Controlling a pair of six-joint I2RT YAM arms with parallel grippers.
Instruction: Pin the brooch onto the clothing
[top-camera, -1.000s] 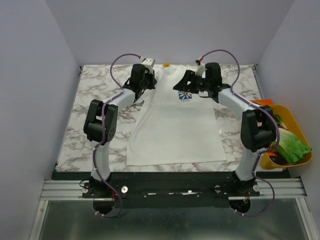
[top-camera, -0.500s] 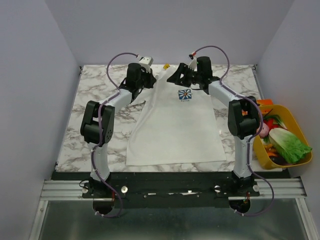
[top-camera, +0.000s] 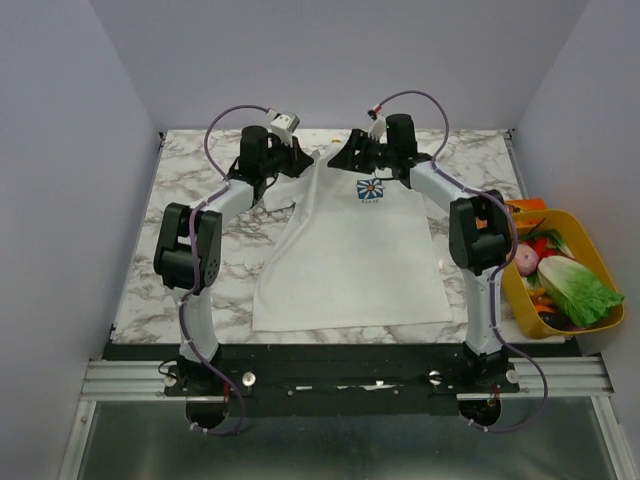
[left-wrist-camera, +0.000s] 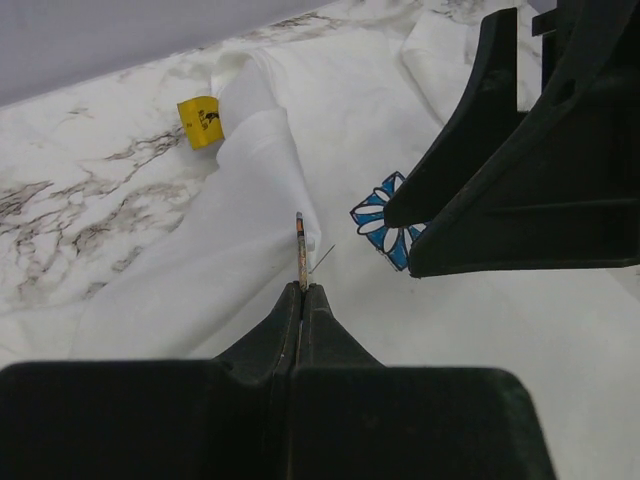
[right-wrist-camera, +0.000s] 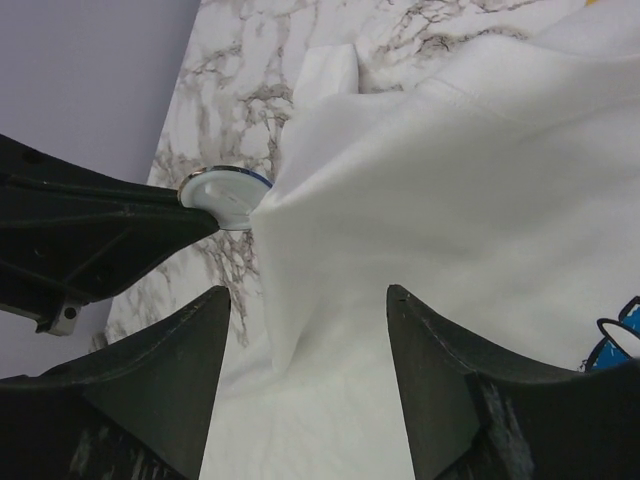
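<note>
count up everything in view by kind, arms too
t-shirt: 1
brooch: 1
robot arms: 2
yellow bin: 1
total: 5

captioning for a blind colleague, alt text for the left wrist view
The left gripper, shut, holds the brooch edge-on at a raised fold of the white shirt. The right gripper's fingers fill the upper right, partly hiding the flower print; a yellow label lies beyond.
</note>
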